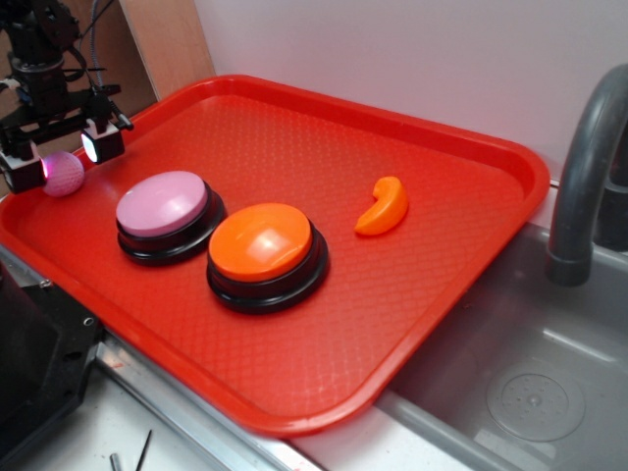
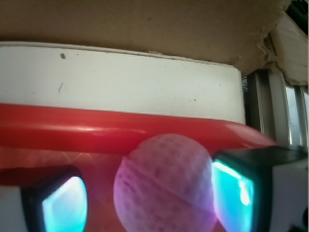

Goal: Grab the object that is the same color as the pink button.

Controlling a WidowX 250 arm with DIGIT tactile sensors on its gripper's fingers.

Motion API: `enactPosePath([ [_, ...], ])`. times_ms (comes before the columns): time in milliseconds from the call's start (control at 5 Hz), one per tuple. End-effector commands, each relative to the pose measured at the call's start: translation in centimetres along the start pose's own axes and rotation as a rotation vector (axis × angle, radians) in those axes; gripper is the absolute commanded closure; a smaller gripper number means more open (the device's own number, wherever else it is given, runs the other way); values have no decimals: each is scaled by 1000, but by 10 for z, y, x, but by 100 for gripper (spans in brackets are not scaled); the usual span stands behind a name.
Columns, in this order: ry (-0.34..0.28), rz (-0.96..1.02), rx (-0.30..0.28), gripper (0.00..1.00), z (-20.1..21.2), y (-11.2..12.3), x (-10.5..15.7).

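— What is the setting?

— A white wall [image 1: 392, 49] at the back, a grey sink [image 1: 530, 383] with a dark curved faucet [image 1: 587, 167] on the right, and a brown board [image 1: 172, 44] leaning in the far corner. The biggest thing on the counter is a red tray [image 1: 392, 294] with a fine cross-hatched floor and a raised rim.

— And on the tray?

— Two large round buttons just beside each other near the middle-left. The orange button [image 1: 263, 243] sits nearer the front; the pink button [image 1: 163, 204] has a pale pink-lilac domed top on a black base. Well apart, toward the right, lies a small orange curved piece [image 1: 385, 206].

— Where is the pink ball?

— At the tray's far left edge, near the pink button but not touching it. The pink ball [image 1: 63, 173] is much smaller than either button, round, with a bumpy dimpled surface; the wrist view shows a faint seam line running across it [image 2: 166, 186] and the red rim right behind.

— What is the claw doing?

— The gripper [image 1: 61, 157] straddles the ball, one glowing pad on each side. The right pad looks pressed to the ball; a sliver of gap shows at the left pad, so the fingers are apart and not clamped.
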State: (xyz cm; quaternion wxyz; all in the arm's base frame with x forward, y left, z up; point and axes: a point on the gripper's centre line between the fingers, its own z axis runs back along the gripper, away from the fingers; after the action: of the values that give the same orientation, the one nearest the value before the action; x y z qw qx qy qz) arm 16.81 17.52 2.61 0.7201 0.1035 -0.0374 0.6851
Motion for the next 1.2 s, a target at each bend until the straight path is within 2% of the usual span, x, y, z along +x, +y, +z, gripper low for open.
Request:
enactPosePath([
  [0, -30, 37, -72, 100, 9, 6, 8],
  [400, -29, 15, -73, 100, 14, 5, 6],
  [600, 93, -231, -171, 100, 58, -6, -10],
  [800, 164, -475, -266, 100, 93, -15, -28],
  [1000, 178, -718, -353, 100, 144, -24, -64],
])
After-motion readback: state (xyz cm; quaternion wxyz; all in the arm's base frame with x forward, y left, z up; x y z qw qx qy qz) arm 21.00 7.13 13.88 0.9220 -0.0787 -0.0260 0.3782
